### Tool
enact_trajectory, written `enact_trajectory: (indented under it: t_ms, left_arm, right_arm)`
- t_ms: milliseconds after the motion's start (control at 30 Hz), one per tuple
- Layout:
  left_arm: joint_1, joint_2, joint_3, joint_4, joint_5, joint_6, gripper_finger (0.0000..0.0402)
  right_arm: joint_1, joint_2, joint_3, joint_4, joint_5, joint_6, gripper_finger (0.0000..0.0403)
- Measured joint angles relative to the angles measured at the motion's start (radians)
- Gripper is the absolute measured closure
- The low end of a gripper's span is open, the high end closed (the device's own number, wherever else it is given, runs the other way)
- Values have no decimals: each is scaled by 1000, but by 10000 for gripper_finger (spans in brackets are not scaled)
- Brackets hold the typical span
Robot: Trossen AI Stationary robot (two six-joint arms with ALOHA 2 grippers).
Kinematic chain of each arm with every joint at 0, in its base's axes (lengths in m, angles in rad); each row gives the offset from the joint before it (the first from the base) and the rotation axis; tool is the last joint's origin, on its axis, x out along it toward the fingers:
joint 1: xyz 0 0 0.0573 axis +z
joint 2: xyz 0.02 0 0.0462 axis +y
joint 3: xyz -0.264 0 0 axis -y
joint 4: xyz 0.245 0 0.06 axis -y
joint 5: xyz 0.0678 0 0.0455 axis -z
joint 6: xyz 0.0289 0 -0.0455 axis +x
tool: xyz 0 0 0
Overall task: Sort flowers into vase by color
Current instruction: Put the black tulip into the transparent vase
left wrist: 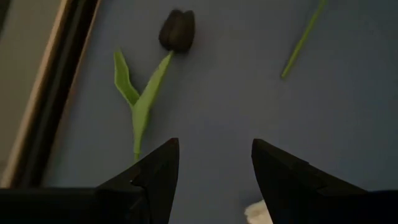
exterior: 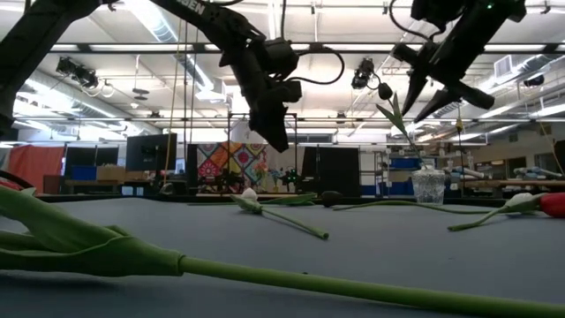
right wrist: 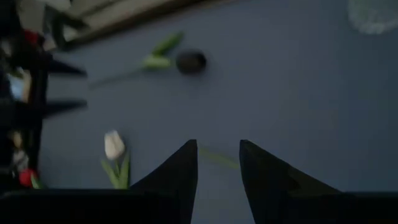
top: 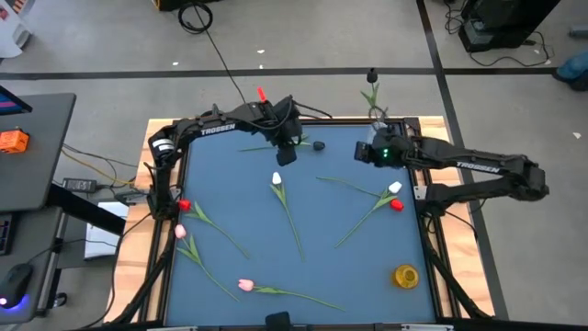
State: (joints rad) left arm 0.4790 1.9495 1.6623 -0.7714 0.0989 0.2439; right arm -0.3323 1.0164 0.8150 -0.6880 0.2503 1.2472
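A black tulip (top: 319, 144) (left wrist: 177, 28) lies flat near the table's far edge, its stem pointing toward the left edge. My left gripper (top: 287, 154) (left wrist: 214, 162) hovers open above the stem, touching nothing. My right gripper (top: 361, 154) (right wrist: 217, 155) hangs open in the air to the right of that flower's head, with nothing between its fingers. Another black tulip (exterior: 386, 90) stands with its stem in a glass vase (exterior: 428, 185) at the far edge. A white tulip (top: 277, 179) lies at the table's middle. A white tulip (top: 394, 188) and a red one (top: 397, 204) lie on the right.
A red tulip (top: 184, 205) and a pink one (top: 180, 232) lie at the left edge, and a pink one (top: 245, 285) lies near the front. A yellow container (top: 405, 275) stands at the near right. A wooden rim (top: 152, 267) frames the blue table top.
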Motion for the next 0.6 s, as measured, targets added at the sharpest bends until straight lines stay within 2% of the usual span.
enact_trajectory:
  t_ms: [133,367,600]
  left_arm:
    - [40,10,2,84,3,47,194]
    - [112,61,2,93,10,38,194]
    - [134,150,41,117,41,70,194]
  right_arm:
    - [2,33,0,-21,-85,3,275]
    - [-20,54,0,-48,-203,-147,268]
    - [-83,77,0,-39,-229,-317,252]
